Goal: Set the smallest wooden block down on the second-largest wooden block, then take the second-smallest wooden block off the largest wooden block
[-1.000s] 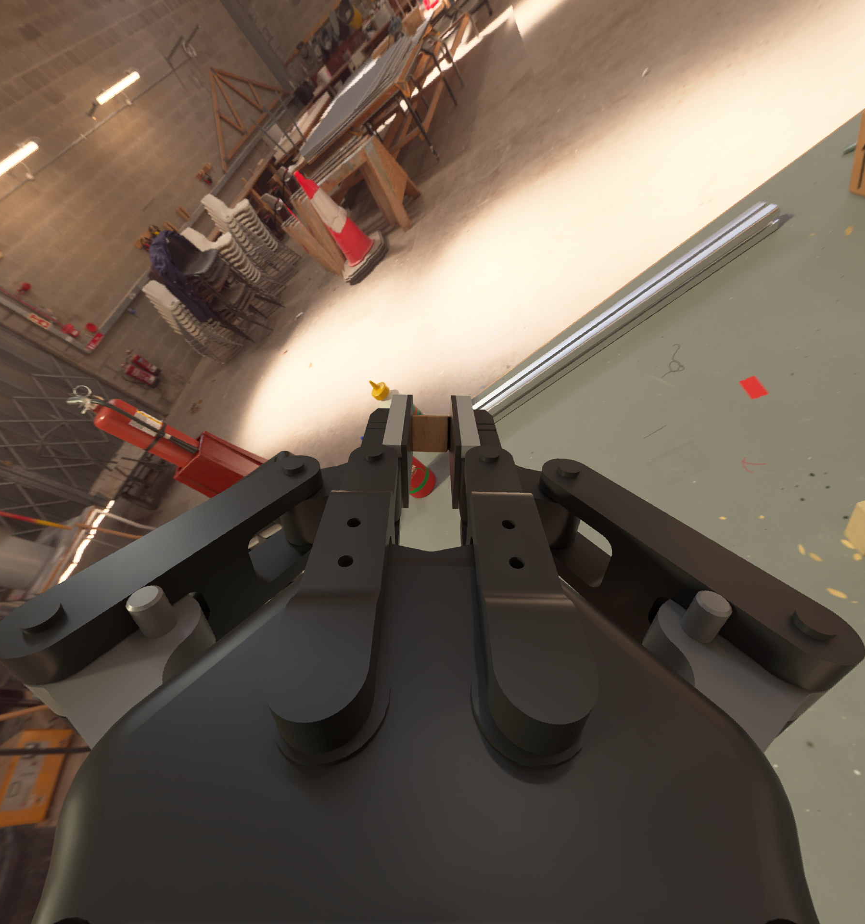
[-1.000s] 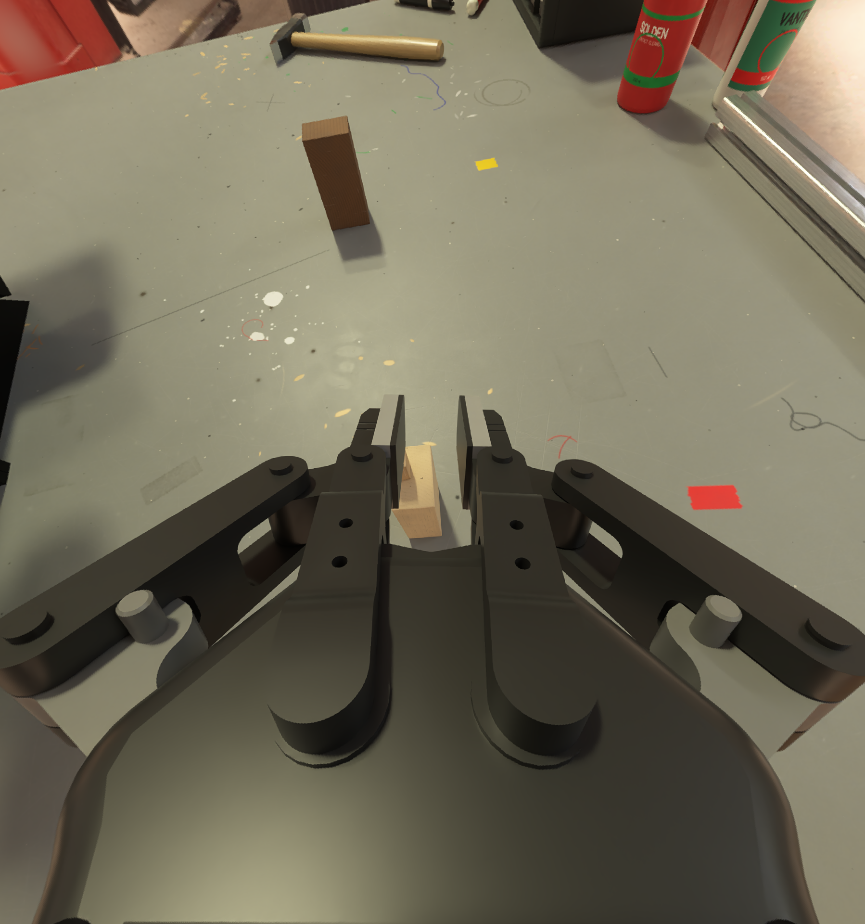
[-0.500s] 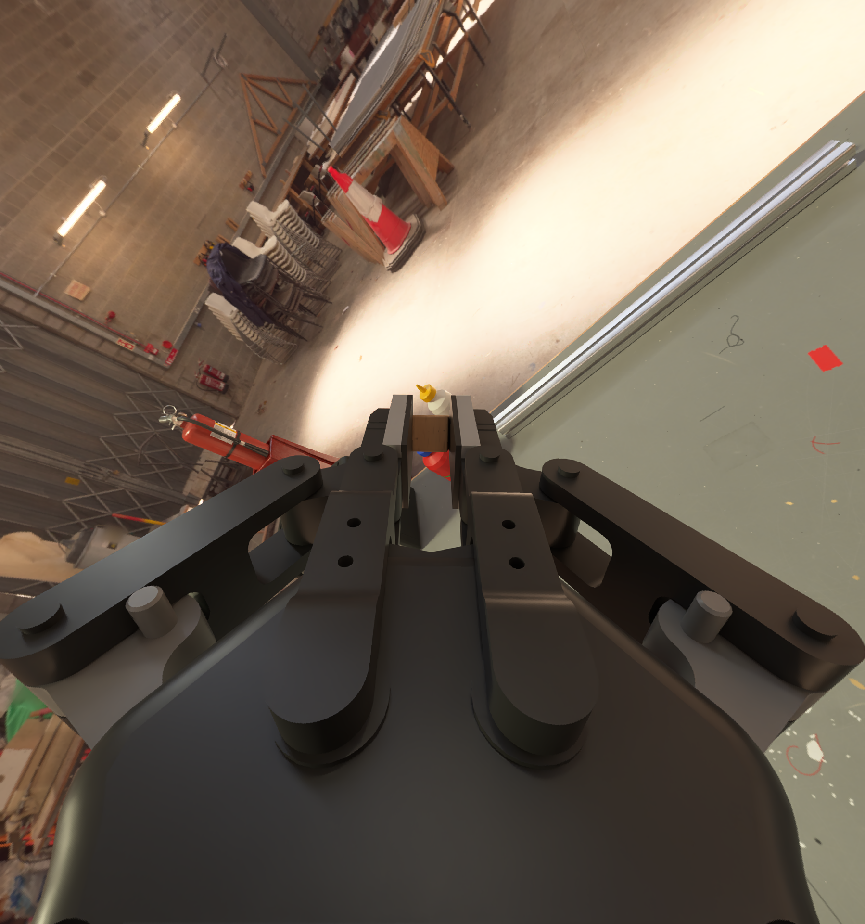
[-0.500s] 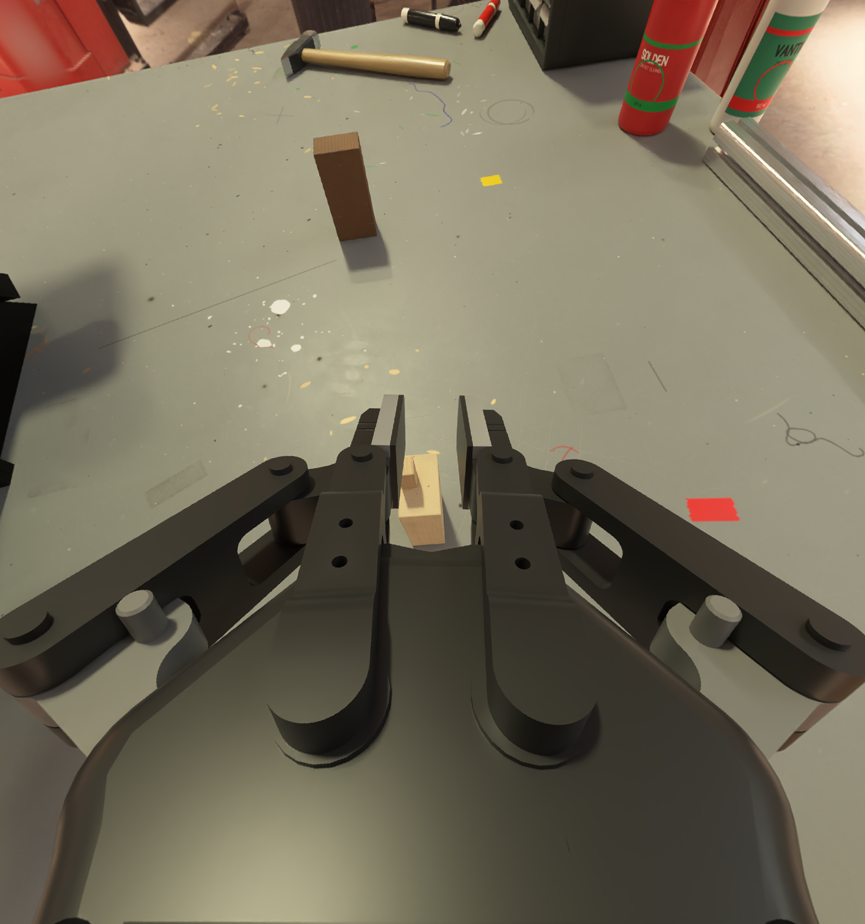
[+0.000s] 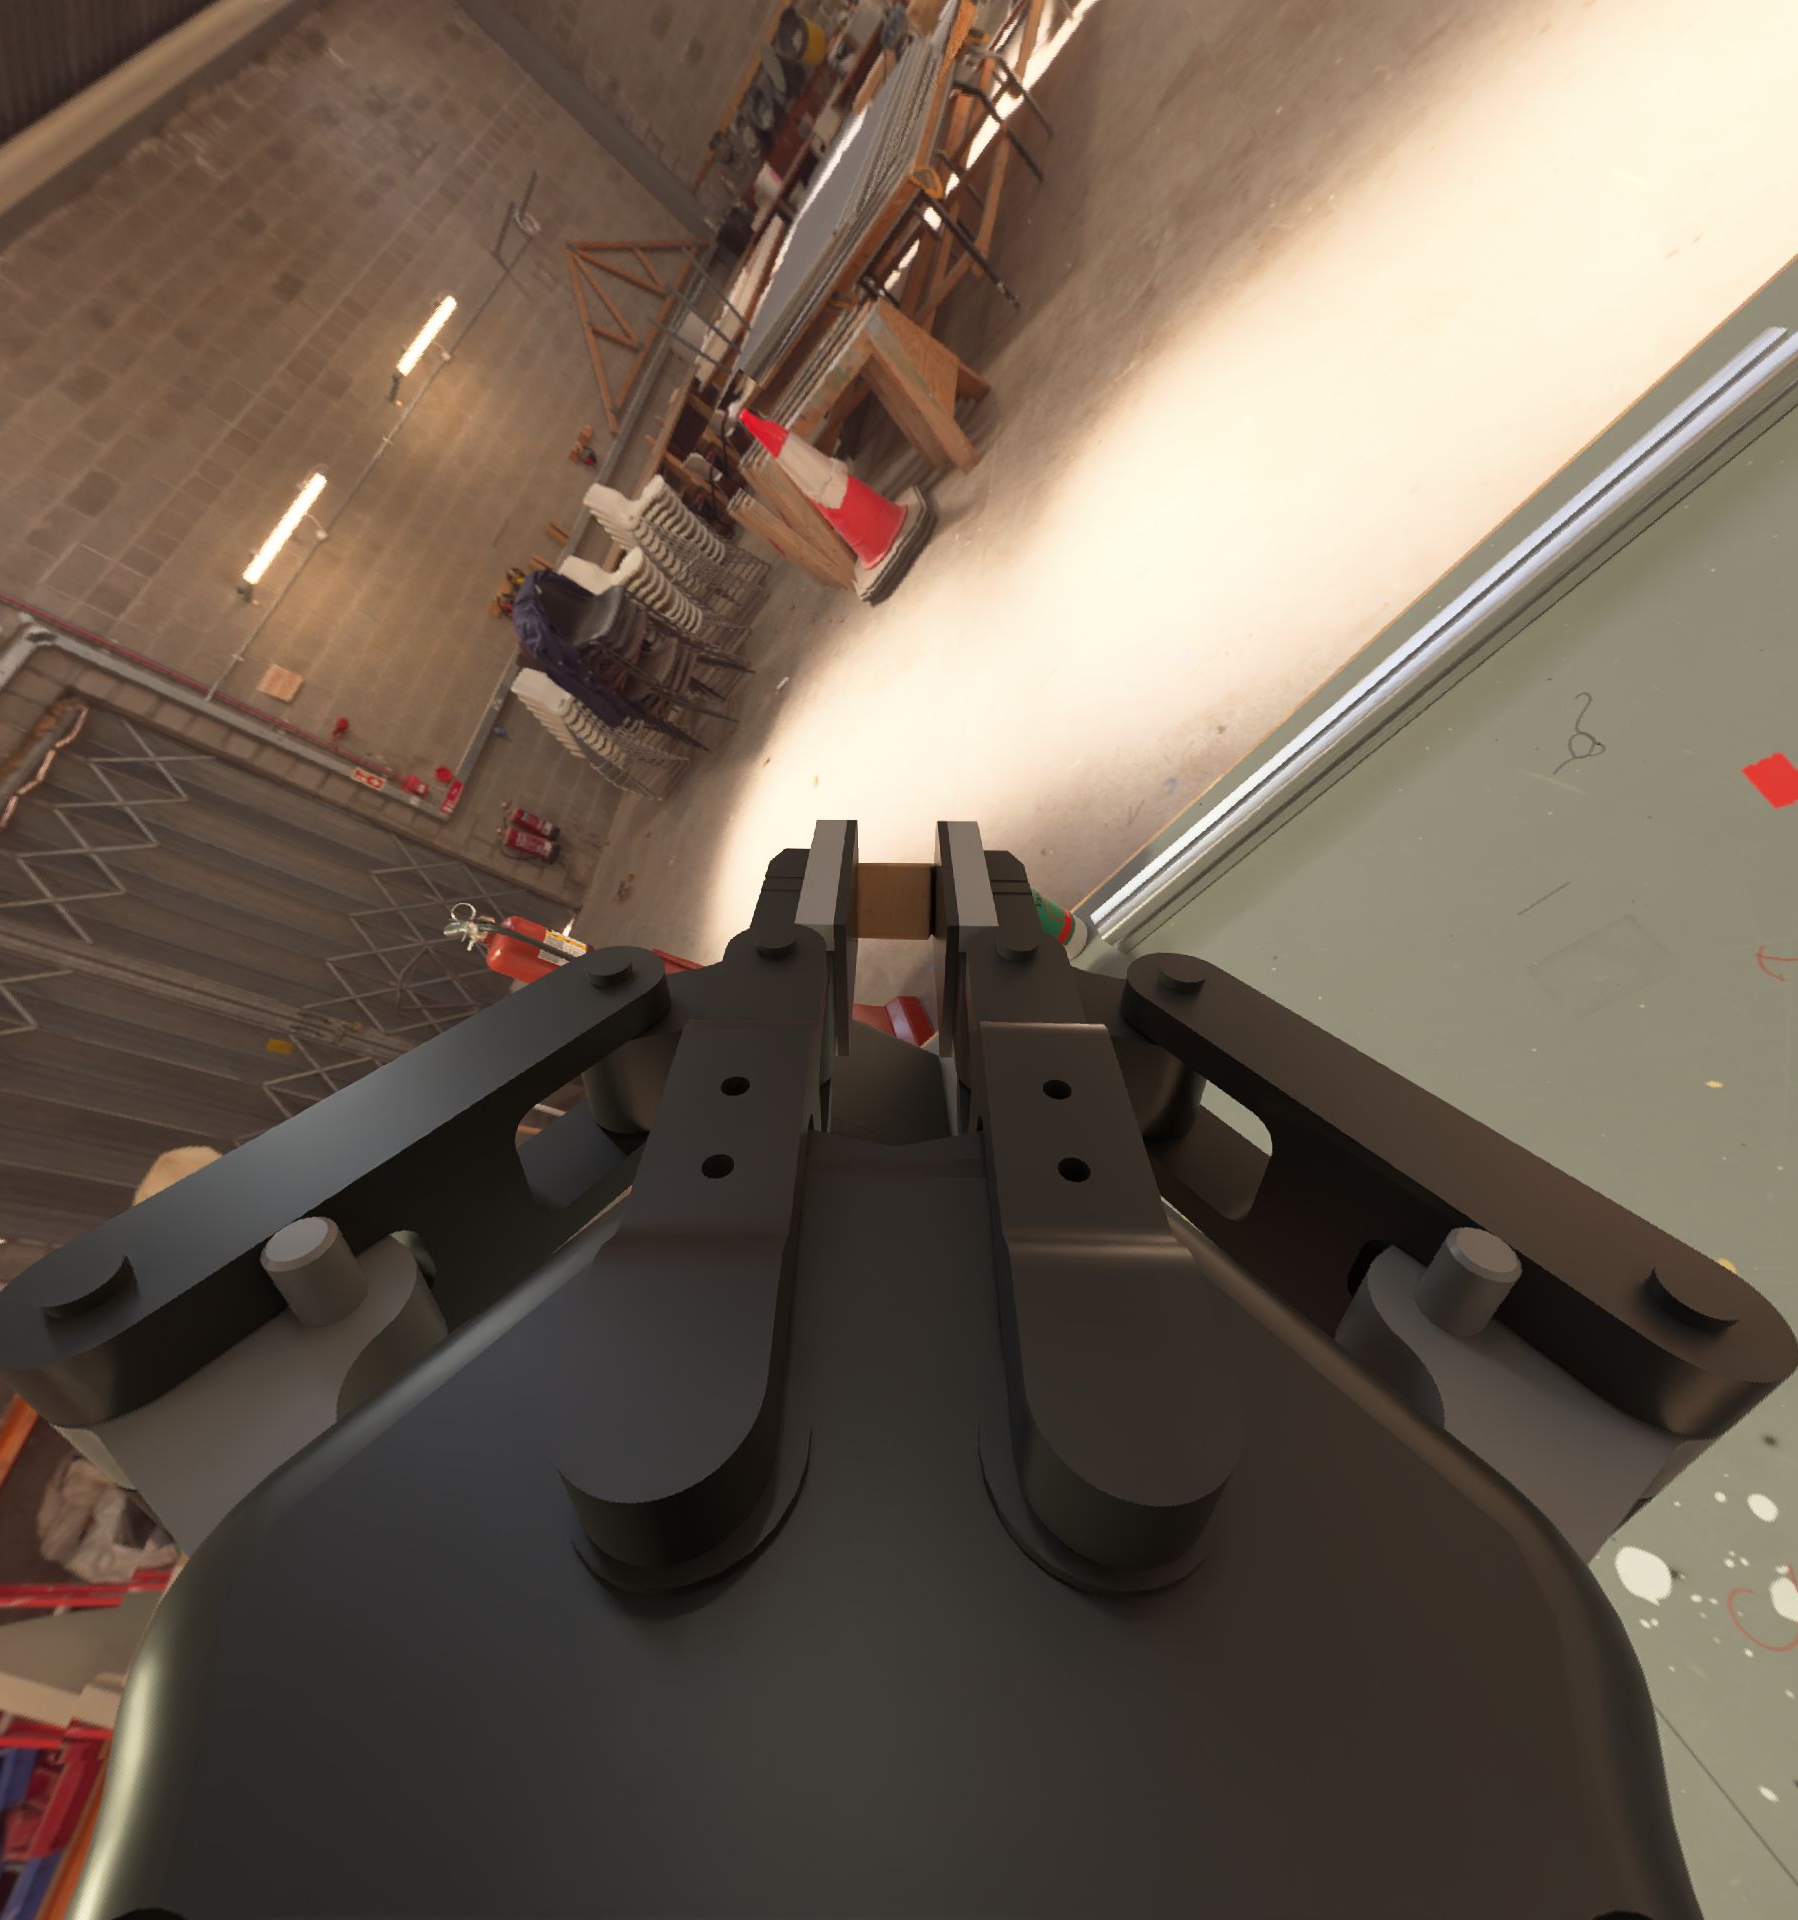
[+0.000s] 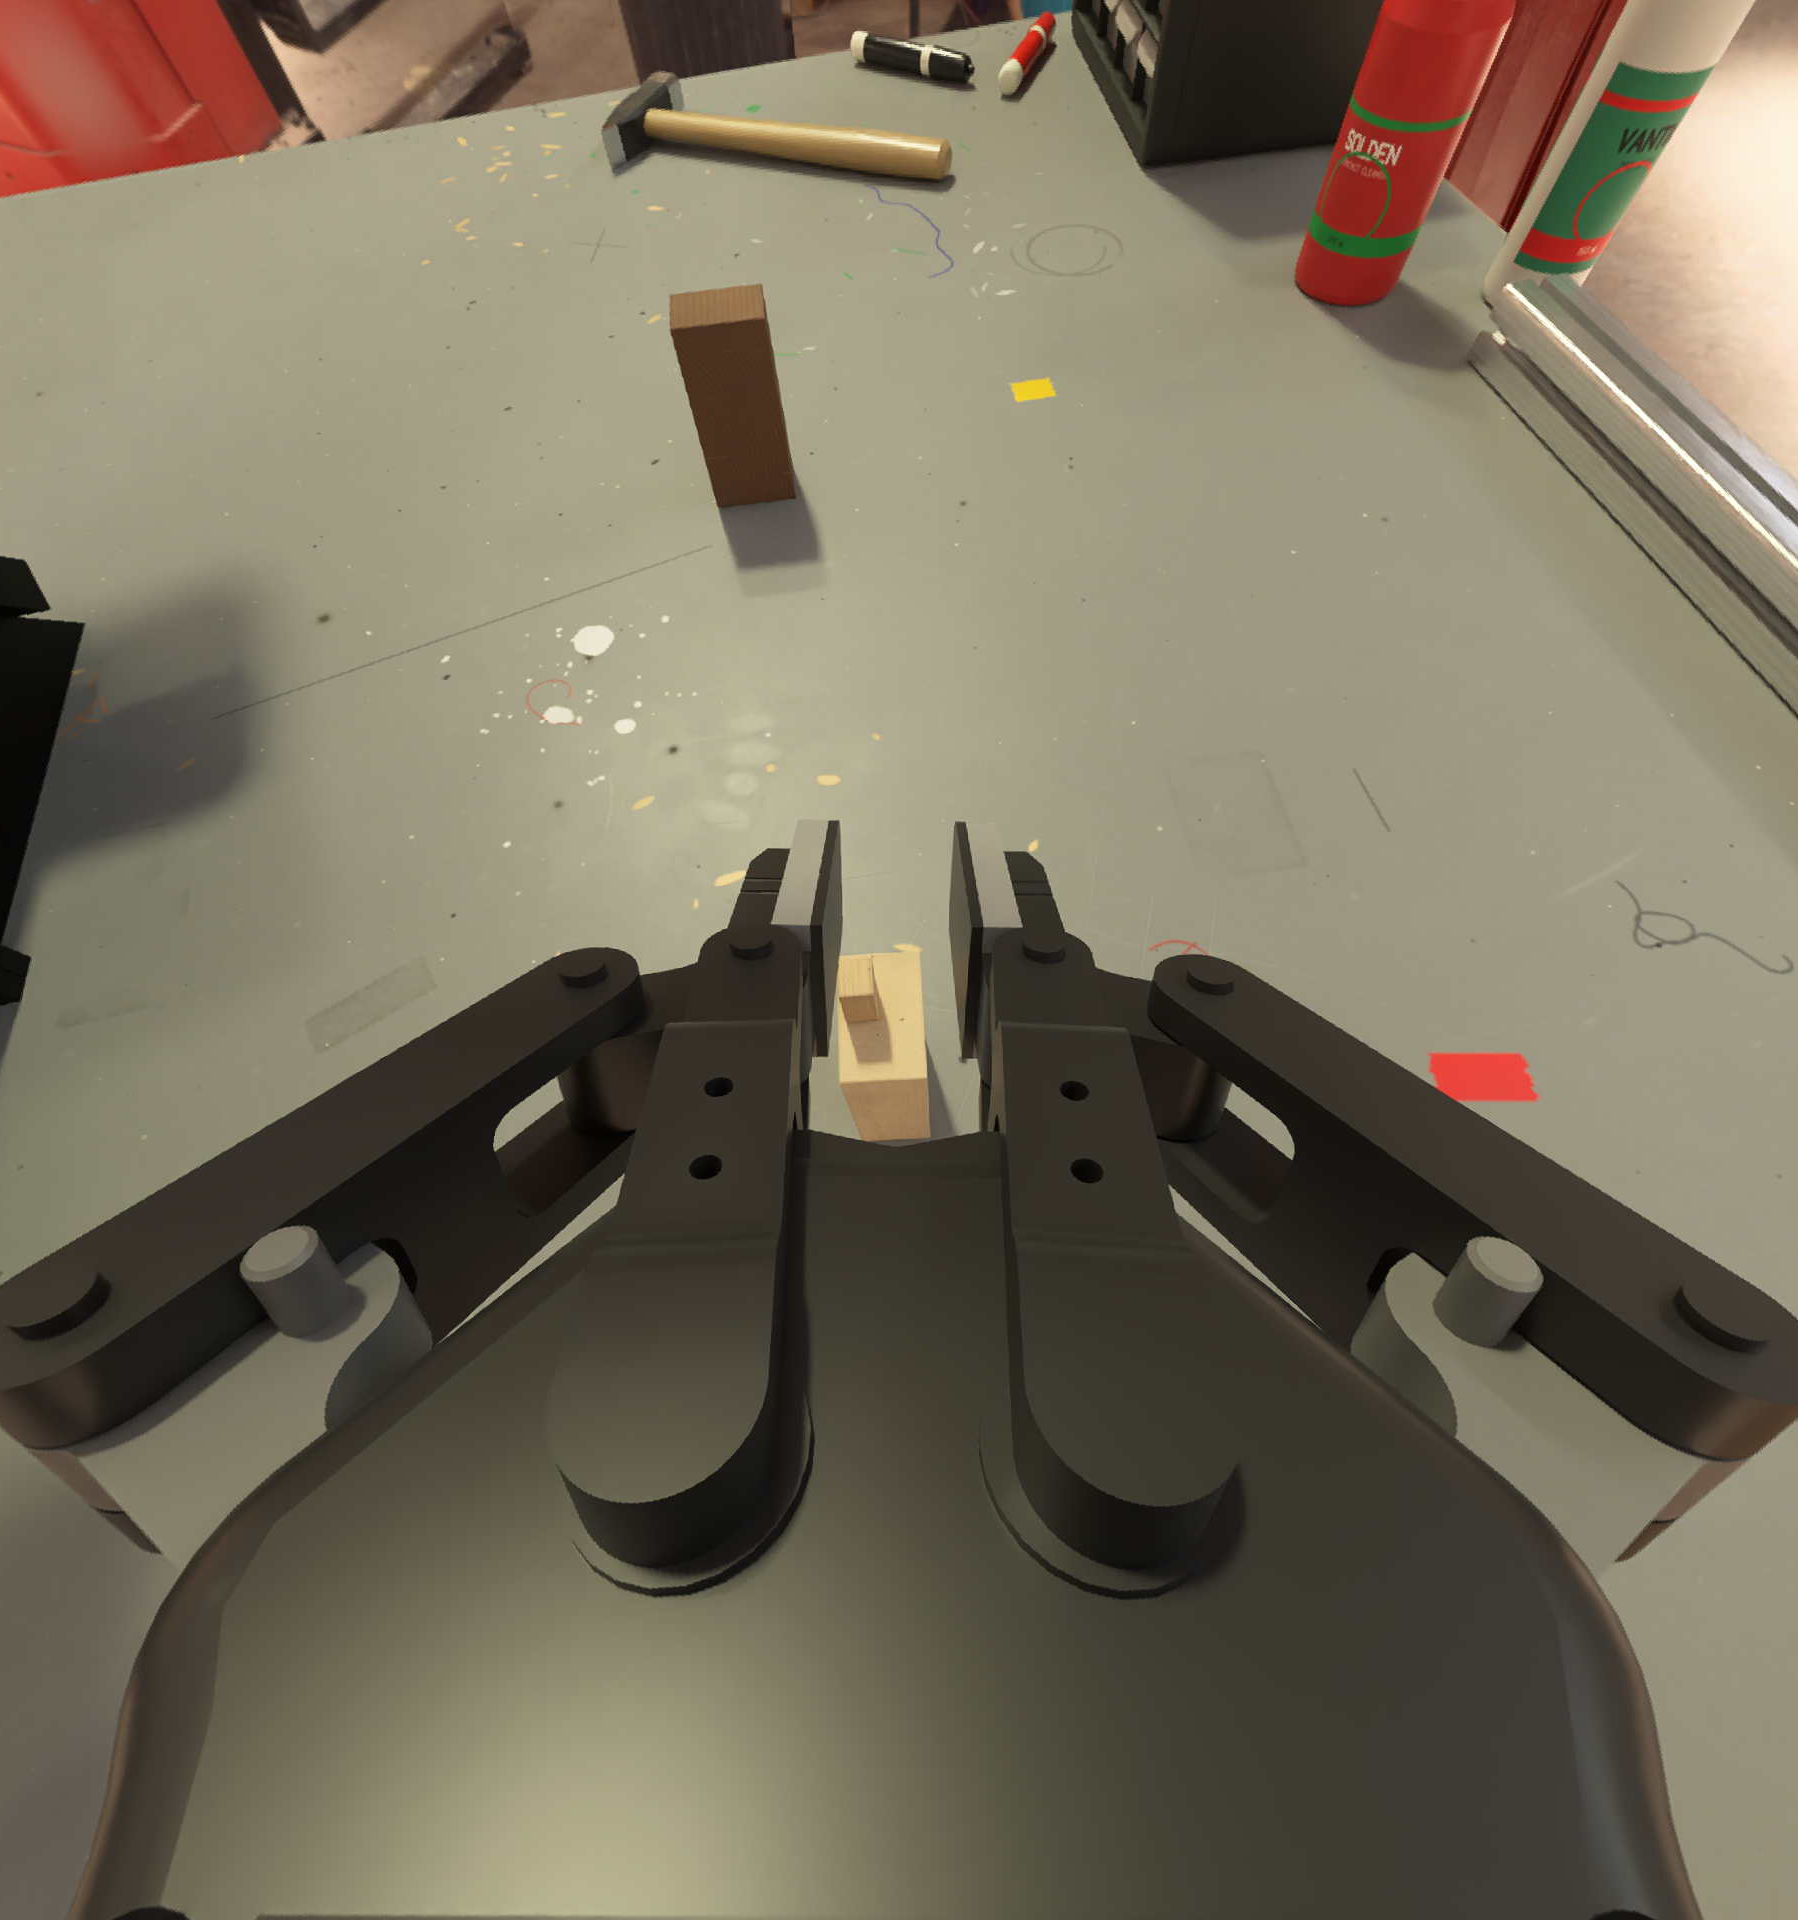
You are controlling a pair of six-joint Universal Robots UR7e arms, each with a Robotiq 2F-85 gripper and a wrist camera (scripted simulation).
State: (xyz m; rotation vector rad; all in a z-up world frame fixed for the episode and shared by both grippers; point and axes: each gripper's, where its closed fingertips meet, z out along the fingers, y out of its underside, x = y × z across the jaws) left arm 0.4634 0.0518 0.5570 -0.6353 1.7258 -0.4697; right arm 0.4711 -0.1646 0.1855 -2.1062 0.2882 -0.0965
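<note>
Left gripper [image 5: 897, 871] clamped on a small brown block [image 5: 895, 902] — held between the pads, aloft, above the table. Right gripper [image 6: 895, 881] parted, empty, poised above a pale block [image 6: 882, 1081] lying flat on the grey table [image 6: 1186, 623], long axis running along the fingers' direction; a smaller pale block [image 6: 860, 995] atop its far end. Farther off — a tall dark brown block [image 6: 733, 397], upright, long axis vertical.

Grey table [image 6: 1082, 644], paint-specked. Dark block [image 6: 734, 395] upright nr far edge, centre. Hammer [image 6: 781, 133] + 2 markers [image 6: 962, 52] along far edge. Red can [image 6: 1378, 177] + white can with green label [image 6: 1622, 156] at far-right corner. Metal rail [image 6: 1684, 457] along right edge. Pale block [image 6: 884, 1049] flat mid-table.
</note>
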